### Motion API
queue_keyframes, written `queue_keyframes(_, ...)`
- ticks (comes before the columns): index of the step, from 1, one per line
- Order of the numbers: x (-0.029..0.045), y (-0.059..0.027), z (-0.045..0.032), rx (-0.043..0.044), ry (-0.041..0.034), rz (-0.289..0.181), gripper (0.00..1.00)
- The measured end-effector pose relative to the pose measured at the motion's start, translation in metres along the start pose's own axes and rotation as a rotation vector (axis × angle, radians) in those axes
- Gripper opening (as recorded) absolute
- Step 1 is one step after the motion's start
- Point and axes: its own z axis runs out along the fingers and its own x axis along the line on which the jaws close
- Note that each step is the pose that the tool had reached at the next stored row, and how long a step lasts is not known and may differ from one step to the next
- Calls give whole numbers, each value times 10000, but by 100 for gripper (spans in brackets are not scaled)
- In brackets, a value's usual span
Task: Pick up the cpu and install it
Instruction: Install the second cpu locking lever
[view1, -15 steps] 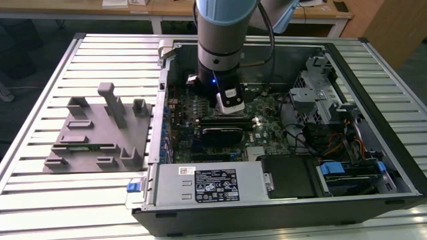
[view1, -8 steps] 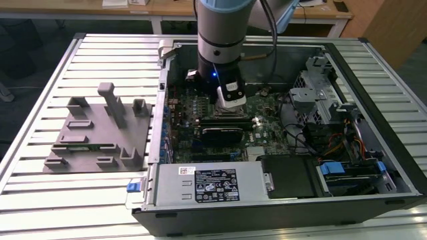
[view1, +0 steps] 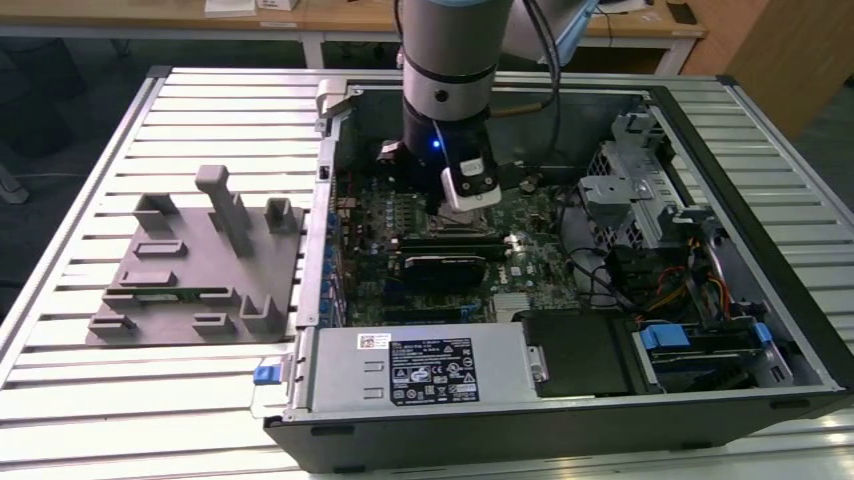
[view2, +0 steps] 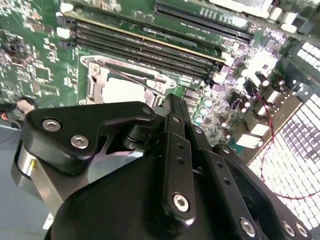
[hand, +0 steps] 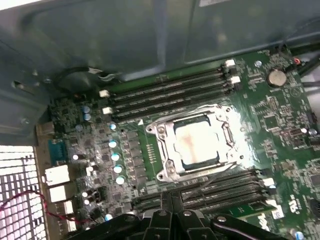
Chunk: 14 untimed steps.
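The cpu (hand: 197, 142), a pale silver square, lies flat inside the metal socket frame (hand: 161, 134) on the green motherboard (hand: 280, 115). In the second wrist view a pale patch of the cpu (view2: 122, 90) shows just past the black fingers (view2: 175, 117). My gripper (hand: 170, 199) hovers over the board beside the socket, its fingers pressed together with nothing between them. In the exterior view the gripper (view1: 463, 203) hangs from the arm inside the open computer case (view1: 561, 425), above the middle of the board.
Black memory slots (hand: 170, 95) run along both sides of the socket. A black finned block (view1: 447, 268) sits on the board near the gripper. The power supply (view1: 414, 365), drive cage (view1: 627, 200) and cables (view1: 694, 290) crowd the case. A grey fixture tray (view1: 187, 270) stands outside on the exterior view's left.
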Motion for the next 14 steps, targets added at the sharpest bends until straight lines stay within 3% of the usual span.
queue_keyframes(7, -140, 38, 3, 97, -35, 66, 11)
queue_keyframes(14, -198, 39, 74, 132, -55, 160, 11)
